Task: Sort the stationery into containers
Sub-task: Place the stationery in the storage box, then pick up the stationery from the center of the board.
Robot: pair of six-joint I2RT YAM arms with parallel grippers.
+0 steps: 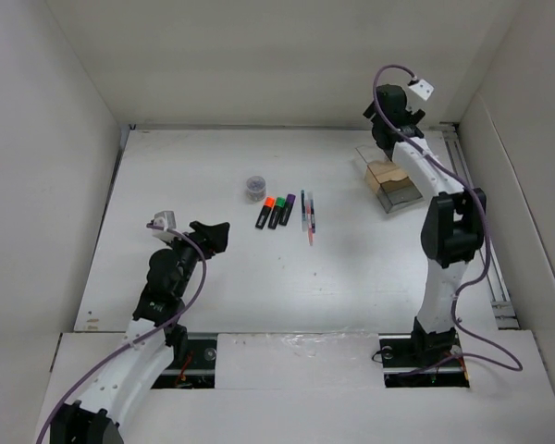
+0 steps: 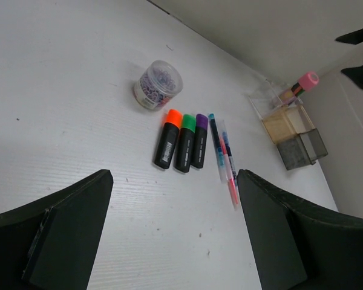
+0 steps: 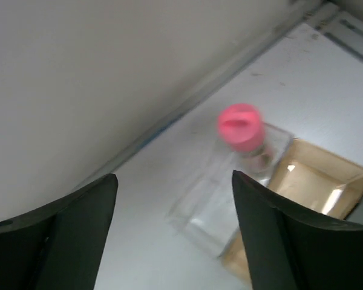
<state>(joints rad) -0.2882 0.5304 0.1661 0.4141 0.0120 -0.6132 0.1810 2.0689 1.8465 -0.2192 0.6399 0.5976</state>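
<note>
**Top view.** The right gripper (image 1: pixel 388 137) hangs in the upper right of the frame, over the far end of the clear, brown-tinted rectangular plastic box with tan dividers (image 1: pixel 396 190). Its fingers cannot be read from here. Near the centre, on the white table (image 1: pixel 213 287), three stubby black highlighters lie side by side, capped orange (image 1: pixel 265 215), green (image 1: pixel 276 213) and purple (image 1: pixel 288 209). A group of thin pens (image 1: pixel 307 215) lies just right of them, and a small round clear jar of clips (image 1: pixel 254 188) sits up and to the left. The left gripper (image 1: pixel 209 237) sits lower left, its fingers spread.

**Left wrist view.** The left gripper's fingers (image 2: pixel 66 229) fill the lower corners, well apart, with nothing between them. The highlighters and pens lie in the middle of the frame. At the right edge, a pink-capped highlighter (image 2: pixel 304 81) stands upright in the box's far clear compartment.

**Right wrist view.** The picture is blurred. The pink cap (image 3: pixel 241 125) shows right of centre, beyond the fingers (image 3: pixel 290 229), which stand apart and empty.

This marker looks delivered, so the step in hand is probably clearing the box. The gripper should rise straight up until its fingers are above the cap, and only then swing toward the centre. A sideways sweep could topple the upright marker or shove the light box. For the next pick, an outer highlighter is the better choice, because the three lie too close together for a finger to slip between them.
</note>
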